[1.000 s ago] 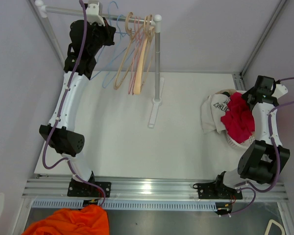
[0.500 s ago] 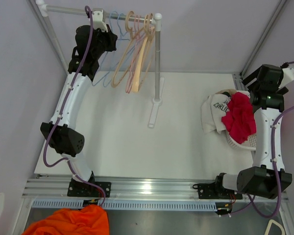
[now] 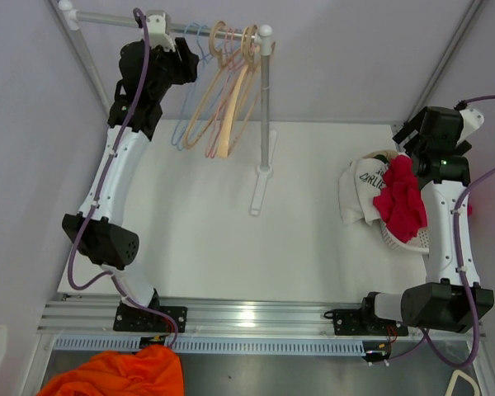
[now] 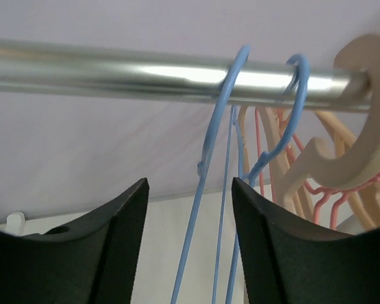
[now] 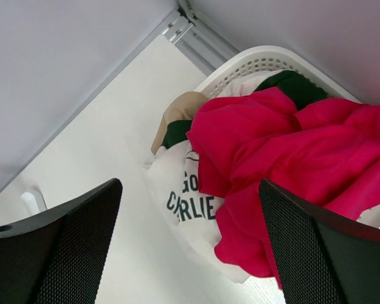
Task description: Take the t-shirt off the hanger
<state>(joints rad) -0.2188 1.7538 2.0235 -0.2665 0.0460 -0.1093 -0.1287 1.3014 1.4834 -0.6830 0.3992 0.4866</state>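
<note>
A red t-shirt (image 3: 400,202) lies crumpled on top of the heap in the white basket (image 3: 406,240), off any hanger; in the right wrist view the red t-shirt (image 5: 285,145) fills the right side. My right gripper (image 3: 408,139) hovers open above it, holding nothing (image 5: 190,187). A bare blue hanger (image 4: 206,158) hangs by its hook on the metal rail (image 4: 82,73). My left gripper (image 4: 189,187) stands open around its wires without touching them. In the top view the left gripper (image 3: 190,62) is up at the rail beside the blue hanger (image 3: 184,124).
Bare wooden and pink hangers (image 3: 227,107) crowd the rail's right end by the rack post (image 3: 265,124). A white t-shirt with dark lettering (image 5: 183,202) drapes over the basket rim (image 5: 266,60). An orange cloth (image 3: 120,375) lies below the table's near edge.
My left gripper has opened and let go of the blue hanger, and the hangers swing a little. My right gripper has lifted away from the red t-shirt.
</note>
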